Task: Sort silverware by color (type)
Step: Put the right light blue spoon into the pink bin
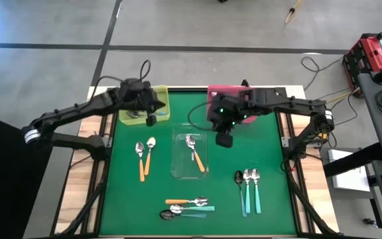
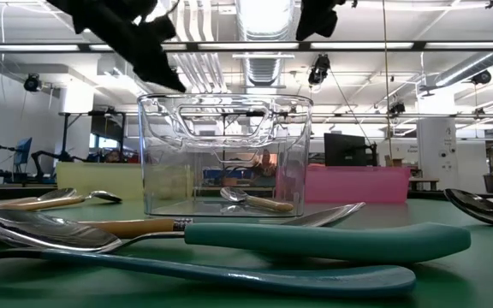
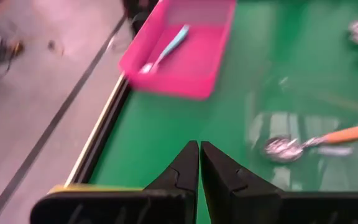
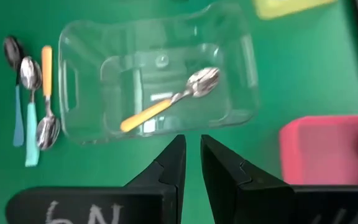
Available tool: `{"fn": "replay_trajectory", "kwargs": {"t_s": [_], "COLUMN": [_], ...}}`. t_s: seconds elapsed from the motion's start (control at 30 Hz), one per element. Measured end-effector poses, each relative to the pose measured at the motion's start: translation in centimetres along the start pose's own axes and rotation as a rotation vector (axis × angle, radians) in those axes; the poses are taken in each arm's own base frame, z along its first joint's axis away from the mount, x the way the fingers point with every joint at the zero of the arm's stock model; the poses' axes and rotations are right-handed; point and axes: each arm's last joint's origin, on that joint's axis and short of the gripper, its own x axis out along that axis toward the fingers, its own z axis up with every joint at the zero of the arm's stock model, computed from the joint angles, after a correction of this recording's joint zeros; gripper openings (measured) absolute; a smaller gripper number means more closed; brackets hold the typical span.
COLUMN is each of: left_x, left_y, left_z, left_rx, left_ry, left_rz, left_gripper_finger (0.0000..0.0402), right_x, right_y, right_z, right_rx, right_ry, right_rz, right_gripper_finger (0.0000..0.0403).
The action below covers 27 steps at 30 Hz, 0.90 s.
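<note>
The silverware lies in groups on the green mat: two orange-handled spoons (image 1: 144, 157) at the left, three teal-handled spoons (image 1: 247, 189) at the right, and a mixed cluster (image 1: 188, 207) near the front edge. One orange-handled spoon (image 4: 169, 102) lies in the clear tray (image 1: 190, 154) at the middle. A teal-handled spoon (image 3: 165, 51) lies in the pink tray (image 3: 179, 46). My left gripper (image 3: 199, 144) hangs shut and empty in the air beside the yellow tray (image 1: 142, 106). My right gripper (image 4: 191, 140) hovers to the right of the clear tray, its fingers a narrow gap apart with nothing between them.
The yellow tray and the pink tray (image 1: 227, 99) stand side by side at the mat's far edge. Bare green mat (image 1: 270, 146) shows between the trays and the spoon groups. In the low view, the clear tray (image 2: 225, 154) stands behind the nearest spoons.
</note>
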Motion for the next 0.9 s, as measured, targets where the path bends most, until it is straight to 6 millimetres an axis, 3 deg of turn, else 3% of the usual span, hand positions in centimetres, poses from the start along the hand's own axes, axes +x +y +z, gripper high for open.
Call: {"fn": "replay_trajectory", "kwargs": {"t_s": [0.23,0.43,0.73,0.9], "left_x": [-0.6,-0.4,0.0,0.1], "left_y": [-3.9,-6.1,-7.3,-7.4], "left_z": [-0.5,-1.1,-1.3,-1.3], "left_rx": [-0.01,-0.018,-0.029,-0.05], "left_ry": [-0.145,-0.241,-0.34,-0.348], "left_rz": [-0.052,-0.08,-0.118,-0.122], "left_gripper_finger": [0.0,0.0,0.0,0.0], "right_x": [3.0,5.3,7.3,8.1], "right_y": [2.0,3.7,6.1,6.6], "right_z": [-1.6,-3.5,-6.2,-7.4], "right_rx": [0.056,0.14,0.356,0.563], "right_ry": [0.081,0.182,0.3,0.36], "right_rz": [0.024,0.026,-0.007,-0.051], "right_gripper_finger": [0.0043,0.0043,0.0043,0.0043]}}
